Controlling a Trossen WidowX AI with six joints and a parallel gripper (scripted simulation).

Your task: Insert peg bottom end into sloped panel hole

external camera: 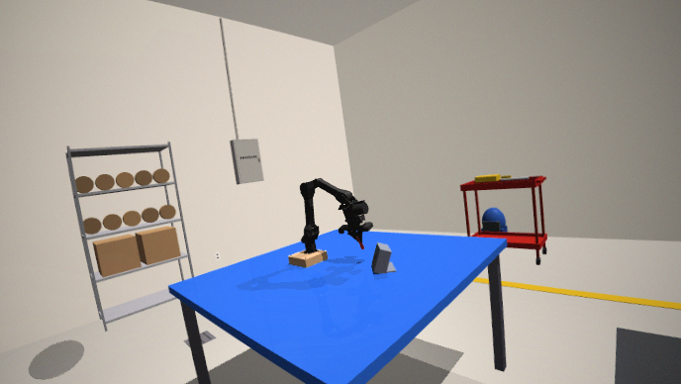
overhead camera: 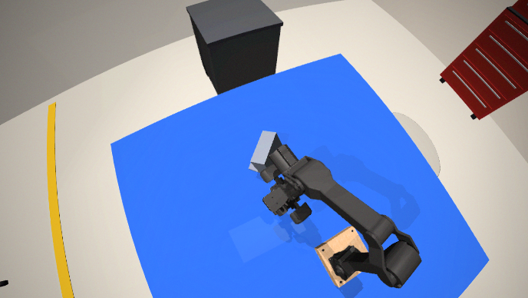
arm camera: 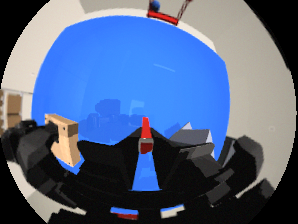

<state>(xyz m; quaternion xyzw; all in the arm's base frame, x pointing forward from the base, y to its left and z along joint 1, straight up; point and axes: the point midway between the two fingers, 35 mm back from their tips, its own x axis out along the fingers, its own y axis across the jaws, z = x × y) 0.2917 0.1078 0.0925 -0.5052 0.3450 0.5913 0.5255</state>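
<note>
A red peg [external camera: 362, 245] [arm camera: 146, 127] is between the fingers of my gripper [external camera: 360, 240] [arm camera: 145, 129], which is shut on it. The peg's squarish top end faces the wrist camera. In the exterior view its lower end sticks out below the fingers, clear above the table and leaning slightly toward the panel. The grey sloped panel [overhead camera: 263, 147] [external camera: 381, 258] [arm camera: 194, 136] stands on the table beside the gripper, at the right in the wrist view. Its hole does not show in any view. In the top view the arm hides the fingertips and peg.
The blue table [overhead camera: 184, 169] [external camera: 317, 307] [arm camera: 150, 65] carries the arm's wooden base [overhead camera: 339, 242] [external camera: 303, 260] [arm camera: 69, 142]. A dark cabinet [overhead camera: 242, 54] stands beyond the table edge. A red cart [external camera: 505, 240] and a shelf rack [external camera: 119, 150] stand away from the table.
</note>
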